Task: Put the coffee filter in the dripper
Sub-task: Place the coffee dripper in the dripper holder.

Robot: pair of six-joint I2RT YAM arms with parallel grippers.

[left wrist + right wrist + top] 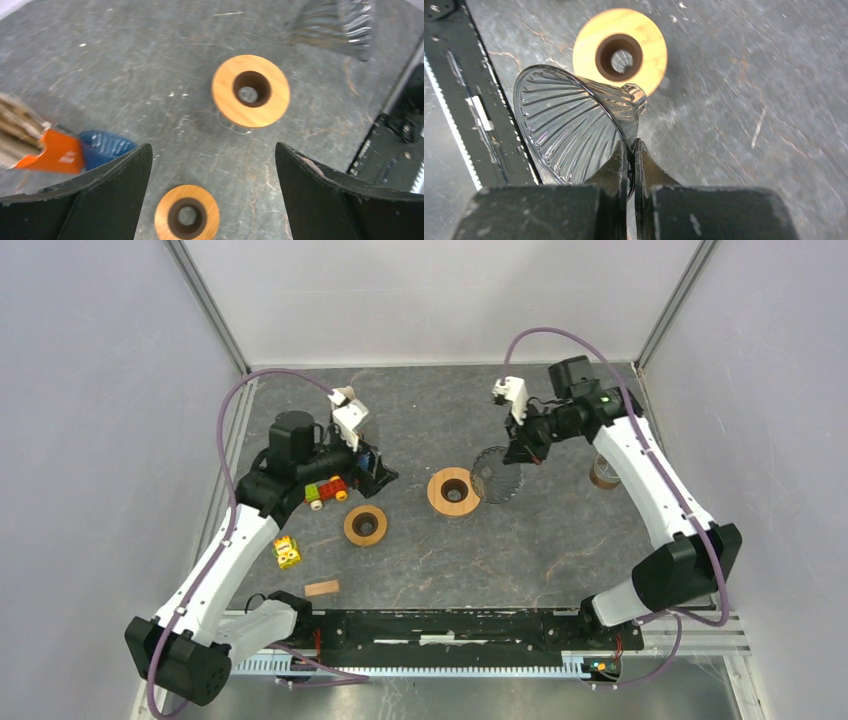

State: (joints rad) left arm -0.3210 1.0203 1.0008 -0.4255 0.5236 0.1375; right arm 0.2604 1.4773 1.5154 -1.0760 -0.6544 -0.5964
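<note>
The right claw (631, 150) was clamped on the thin rim of the clear ribbed cone (569, 130). It held the cone tilted on its side, narrow end pointing at the wooden ring (620, 50). In the top view the cone (497, 475) hung just beside that ring (452, 491), at its 3 o'clock; it was well clear of the tabletop (560, 550).

A pinch on so narrow an edge looked likely to let the smooth cone swing or slip. Lowered at that tilt, its tip could catch the ring's lip and shove the ring aside instead of seating in the hole.

A second ring (366, 525) lay at 8 o'clock of the first and could be mistaken for the target.

The left claw (212, 150) stood wide apart and empty by the toy blocks (327, 490), well clear of the work.
</note>
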